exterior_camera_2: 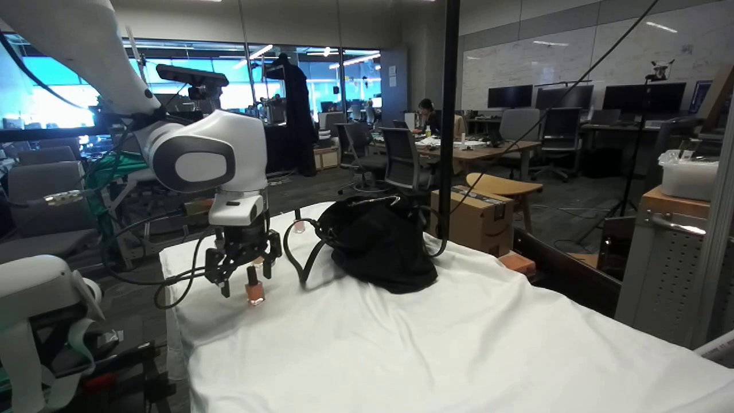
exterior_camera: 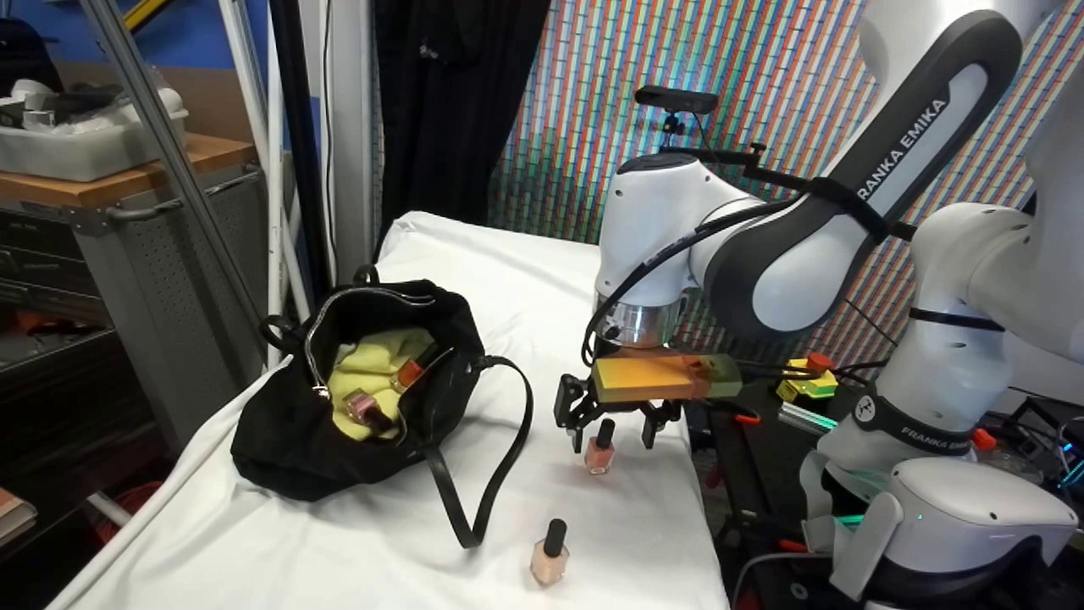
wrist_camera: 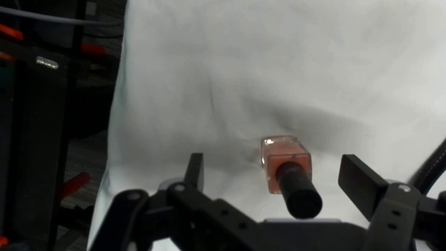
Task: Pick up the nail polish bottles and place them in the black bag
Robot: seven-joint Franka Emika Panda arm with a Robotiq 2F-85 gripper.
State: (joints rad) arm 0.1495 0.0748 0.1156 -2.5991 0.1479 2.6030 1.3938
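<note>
Straddling a coral nail polish bottle [exterior_camera: 600,457] in an exterior view, my gripper [exterior_camera: 613,438] points down, fingers [exterior_camera: 577,439] spread, gripping nothing. The bottle stands upright on the white cloth [exterior_camera: 635,542], so its slim dark cap [exterior_camera: 605,434] rises between my fingertips, a handy hold, I judge. Near it stands a pale bottle [exterior_camera: 550,563], for a later pick, I suppose. The black bag [exterior_camera: 279,449] gapes so things can be lowered in; an orange bottle [exterior_camera: 409,374] and a dark pink bottle [exterior_camera: 362,408] lie tilted on its yellow-green lining [exterior_camera: 373,360], probably because soft fabric gives no flat footing. The strap [exterior_camera: 453,500] loops out between bag and me, so I would carry the bottle over it.

In an exterior view, a capped bottle [exterior_camera_2: 299,223] stands farther off, near the strap; whether it is the pale one, I cannot tell. The bag's slumped wall hides its contents.

In my wrist view, the coral bottle sits between my pads [wrist_camera: 359,184], touching neither; this wide spread should leave room to come down around it without tipping it.
</note>
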